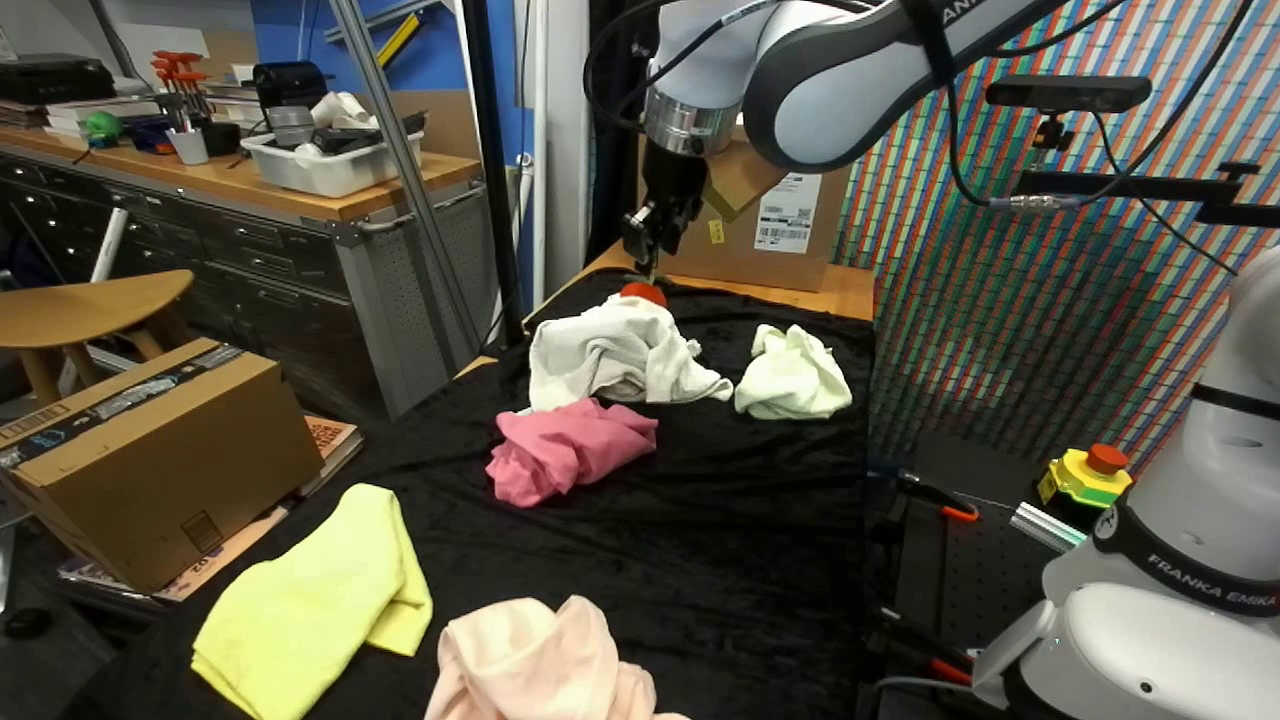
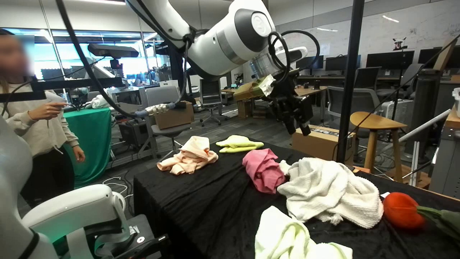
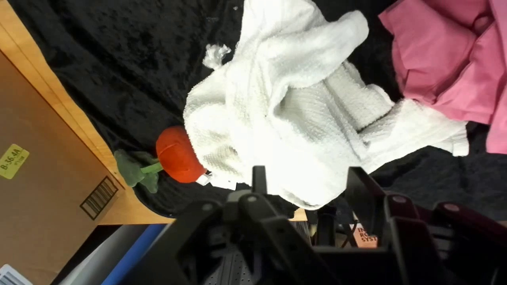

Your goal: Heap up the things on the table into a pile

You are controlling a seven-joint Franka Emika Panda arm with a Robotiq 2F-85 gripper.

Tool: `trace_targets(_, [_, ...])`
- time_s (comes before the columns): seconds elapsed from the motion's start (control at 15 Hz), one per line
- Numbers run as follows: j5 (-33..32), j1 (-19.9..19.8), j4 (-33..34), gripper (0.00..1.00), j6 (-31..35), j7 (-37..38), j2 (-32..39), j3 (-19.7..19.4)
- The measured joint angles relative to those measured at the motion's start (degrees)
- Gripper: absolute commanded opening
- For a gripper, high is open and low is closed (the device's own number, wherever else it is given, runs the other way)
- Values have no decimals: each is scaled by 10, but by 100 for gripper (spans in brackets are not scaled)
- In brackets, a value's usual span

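Cloths [image 1: 620, 350] lie spread along a black-draped table [image 1: 760, 500]

Draped in matte black, the table takes up much of both exterior views and carries soft cloths of several colors. A robot arm [image 1: 840, 110] reaches over it, while in an exterior view a person [image 2: 41, 140] stands beyond the arm's base. At one end of the table stands a brown cardboard box [image 1: 740, 250].

Largest of the cloths, the white cloth [image 2: 329, 190] lies heaped toward that same end. The yellow cloth [image 1: 320, 590], folded over, rests well apart from it toward the opposite end, near the loosely crumpled pale pink cloth [image 1: 540, 660]. Between them and the white cloth sits the magenta pink cloth [image 3: 447, 59], bunched up, one edge touching the white cloth in the wrist view. The off-white cloth [image 1: 793, 375], rumpled into a low mound, lies just beside the white cloth; whether the two touch is hard to tell.

Above the table's box end hangs the gripper [image 3: 307, 174], in the air near the white cloth, its fingers [image 3: 259, 181] parted with a clear gap between them. The red-orange ball [image 3: 178, 154] lies against the white cloth's edge, its green stem [image 3: 152, 168] and leaves [image 3: 130, 166] pointing toward the box. A small white tag [image 3: 203, 179] shows at its side.
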Motion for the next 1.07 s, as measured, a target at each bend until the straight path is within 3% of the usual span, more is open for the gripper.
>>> trace_targets(0.13, [0, 1, 0, 99, -1, 2, 4, 11])
trace_targets(0.53, [0, 26, 0, 100, -1, 12, 22, 55])
trace_targets(1.07, [0, 109, 20, 100, 0, 42, 95, 105])
